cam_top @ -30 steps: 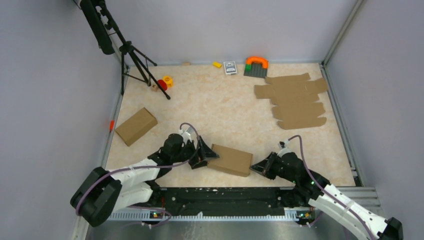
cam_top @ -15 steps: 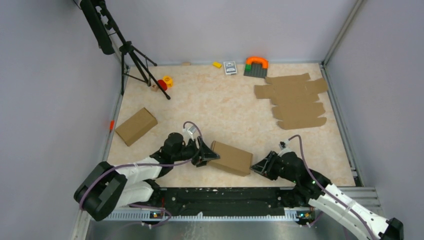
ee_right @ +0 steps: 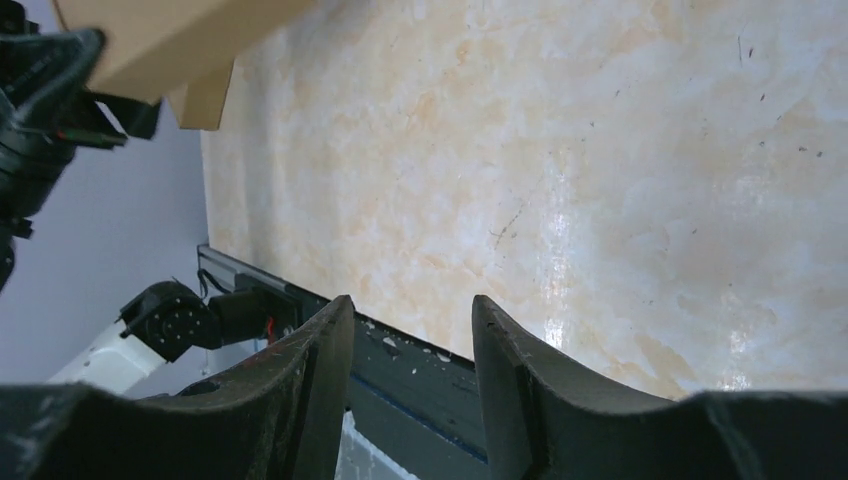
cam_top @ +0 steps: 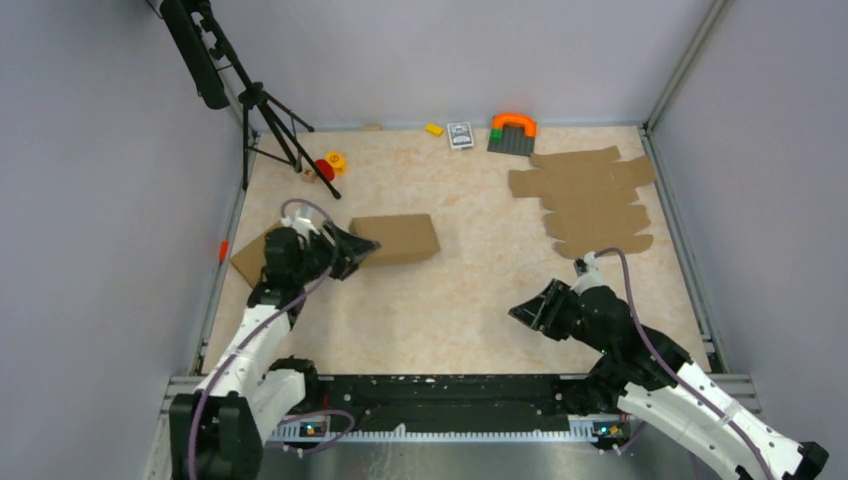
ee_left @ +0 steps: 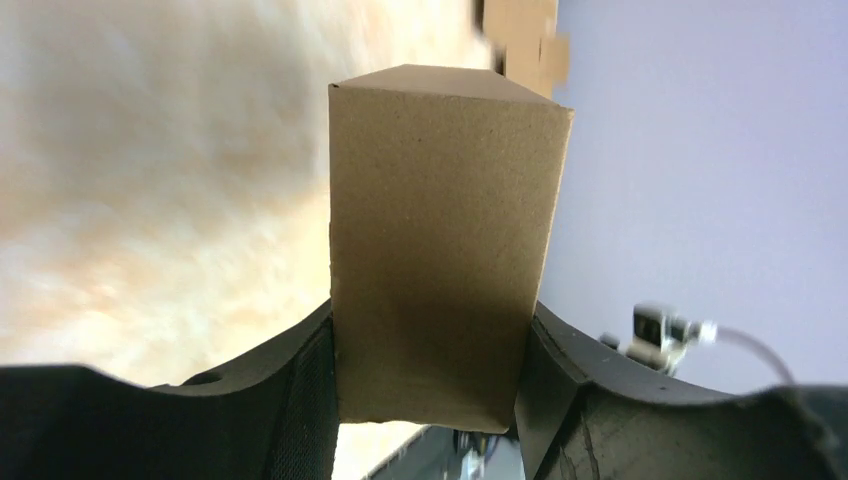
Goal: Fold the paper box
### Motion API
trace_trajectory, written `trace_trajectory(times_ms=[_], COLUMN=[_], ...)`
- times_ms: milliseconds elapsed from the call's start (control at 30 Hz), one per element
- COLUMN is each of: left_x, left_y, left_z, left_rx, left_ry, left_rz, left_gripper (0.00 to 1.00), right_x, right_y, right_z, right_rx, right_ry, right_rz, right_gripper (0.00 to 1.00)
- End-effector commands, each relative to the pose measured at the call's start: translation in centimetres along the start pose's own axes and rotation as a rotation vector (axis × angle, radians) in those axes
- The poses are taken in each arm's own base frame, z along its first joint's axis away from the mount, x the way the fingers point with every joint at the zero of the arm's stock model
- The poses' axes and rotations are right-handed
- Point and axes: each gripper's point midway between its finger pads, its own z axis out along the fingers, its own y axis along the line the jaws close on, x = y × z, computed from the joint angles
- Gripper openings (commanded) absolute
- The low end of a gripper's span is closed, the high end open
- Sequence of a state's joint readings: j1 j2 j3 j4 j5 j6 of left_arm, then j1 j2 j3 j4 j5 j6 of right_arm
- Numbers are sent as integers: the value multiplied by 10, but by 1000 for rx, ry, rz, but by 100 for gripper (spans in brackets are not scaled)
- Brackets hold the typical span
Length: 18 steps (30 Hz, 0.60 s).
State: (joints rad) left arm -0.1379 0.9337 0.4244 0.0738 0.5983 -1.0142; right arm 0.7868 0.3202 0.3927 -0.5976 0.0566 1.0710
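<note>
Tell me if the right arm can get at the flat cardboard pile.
Probably yes: the right gripper is open and empty, with only bare table between it and the pile.

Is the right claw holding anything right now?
No, the right claw is open, with just the table's edge and the black rail showing between its fingers.

The paper box [cam_top: 395,239] is folded up closed, a plain brown cardboard block. It sits left of centre in the top view, nearly level, its left end pinched in the left tool [cam_top: 358,248].
</note>
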Motion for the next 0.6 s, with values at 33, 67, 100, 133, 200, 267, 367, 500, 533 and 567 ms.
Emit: trace_trajectory(times_ms=[33,67,100,133,200,267,367,500,533,567], left_x=[-92,-108,-124,-137,-161,-174,-184,-188,-191,-192], left_y=[16,21,26,32,42,50,64,79,79,81], left_z=[-48,-58,-69,-79,-102,-120,-142,-152,-153,-154], left_rx=[-75,-84,-96,-106,-112,-127,-176,-133,-112,-105], left_ry=[-251,-302,-355,-403,-490,-539,-592,-627,-631,-629], left_rz=[-25,-47,-67,-90,-135,-157,-173,-231,-223,-225], left_gripper=[47,47,47,47,47,47,47,46,46,46], right_x=[-14,-13,-13,-12,-11,-9,-6,-7,-6,-6], right_y=[19,24,28,32,40,49,58,69,71,73], right_z=[-9,-10,-11,-12,-14,-16,-19,-21,-21,-21], right_rx=[-37,-47,-60,-66,-82,-98,-121,-160,-168,-182], right_ry=[-25,-14,-3,9,41,70,110,124,126,128], right_rz=[-57,-64,-73,-81,-103,-126,-161,-186,-188,-188], right_gripper=[47,47,47,47,47,46,46,46,46,46])
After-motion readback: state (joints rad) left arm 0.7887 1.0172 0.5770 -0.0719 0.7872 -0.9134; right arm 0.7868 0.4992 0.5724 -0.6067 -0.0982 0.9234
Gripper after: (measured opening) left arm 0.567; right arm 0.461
